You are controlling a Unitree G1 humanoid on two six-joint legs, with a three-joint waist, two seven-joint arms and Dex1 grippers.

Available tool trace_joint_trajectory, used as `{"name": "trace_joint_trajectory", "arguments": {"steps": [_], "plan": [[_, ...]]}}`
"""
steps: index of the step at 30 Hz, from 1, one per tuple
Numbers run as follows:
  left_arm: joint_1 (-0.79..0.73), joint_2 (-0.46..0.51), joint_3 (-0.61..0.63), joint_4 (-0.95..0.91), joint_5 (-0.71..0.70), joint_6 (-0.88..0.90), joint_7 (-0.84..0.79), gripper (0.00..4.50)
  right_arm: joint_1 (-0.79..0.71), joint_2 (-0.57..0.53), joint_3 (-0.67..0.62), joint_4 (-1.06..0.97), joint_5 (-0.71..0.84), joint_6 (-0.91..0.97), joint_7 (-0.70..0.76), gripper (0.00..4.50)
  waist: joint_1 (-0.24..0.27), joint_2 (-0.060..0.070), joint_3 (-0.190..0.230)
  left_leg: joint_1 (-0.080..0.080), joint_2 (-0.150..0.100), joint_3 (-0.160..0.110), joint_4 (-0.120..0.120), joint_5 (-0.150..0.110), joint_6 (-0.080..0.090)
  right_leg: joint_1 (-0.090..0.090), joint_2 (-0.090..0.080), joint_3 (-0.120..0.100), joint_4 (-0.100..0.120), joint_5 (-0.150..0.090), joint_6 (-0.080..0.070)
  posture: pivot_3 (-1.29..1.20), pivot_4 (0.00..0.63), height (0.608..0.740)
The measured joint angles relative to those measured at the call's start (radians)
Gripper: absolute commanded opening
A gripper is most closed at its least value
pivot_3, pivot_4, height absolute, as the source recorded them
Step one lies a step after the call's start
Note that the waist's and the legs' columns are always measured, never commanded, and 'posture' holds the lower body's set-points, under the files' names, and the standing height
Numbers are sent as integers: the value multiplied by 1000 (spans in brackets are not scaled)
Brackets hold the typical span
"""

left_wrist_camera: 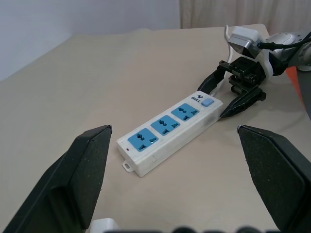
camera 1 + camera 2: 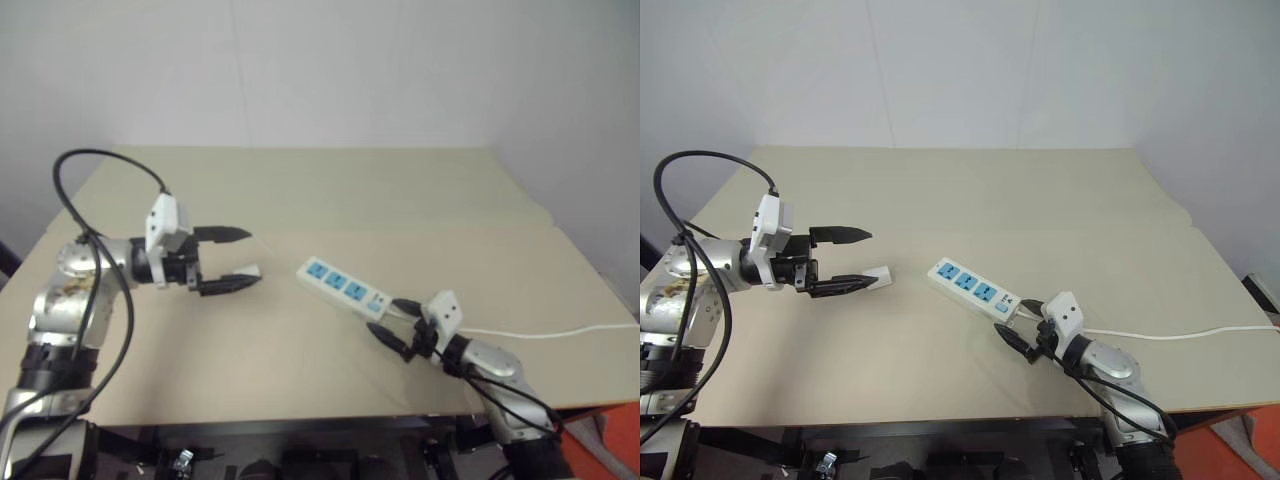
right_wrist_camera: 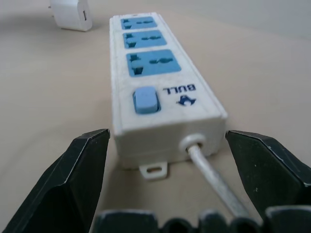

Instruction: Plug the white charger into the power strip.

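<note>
Bracing strip: right gripper (image 2: 392, 325), fingers spread, straddles the power strip's (image 2: 345, 288) cord end on the desk (image 2: 400, 200).
Next: left gripper (image 2: 238, 258), fingers apart and empty, must grasp the white charger (image 2: 878, 274).

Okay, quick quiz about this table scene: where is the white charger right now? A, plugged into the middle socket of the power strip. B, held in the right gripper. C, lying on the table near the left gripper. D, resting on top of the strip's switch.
C: the white charger lies on the table by the open left gripper, apart from the power strip.
</note>
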Motion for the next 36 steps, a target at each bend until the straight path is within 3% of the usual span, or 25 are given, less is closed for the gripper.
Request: {"name": "trace_joint_trajectory", "arguments": {"steps": [20, 25, 36], "plan": [[1, -2, 1, 2, 0, -23, 2, 4500, -114, 48, 10, 202, 8, -114, 88, 4471, -3, 0, 0, 0, 0, 0, 0, 0, 0, 0, 0, 0, 1, 0, 0, 0, 150, 740], [8, -2, 3, 2, 0, -23, 7, 4500, -120, 48, 11, 221, 7, -135, 100, 3444, -2, 0, 0, 0, 0, 0, 0, 0, 0, 0, 0, 0, 1, 0, 0, 0, 150, 740], [-10, -3, 0, 12, 10, -25, 31, 4500, -116, 24, 30, 221, -1, -168, 158, 3445, -2, 0, 0, 0, 0, 0, 0, 0, 0, 0, 0, 0, 1, 0, 0, 0, 150, 740]]}}
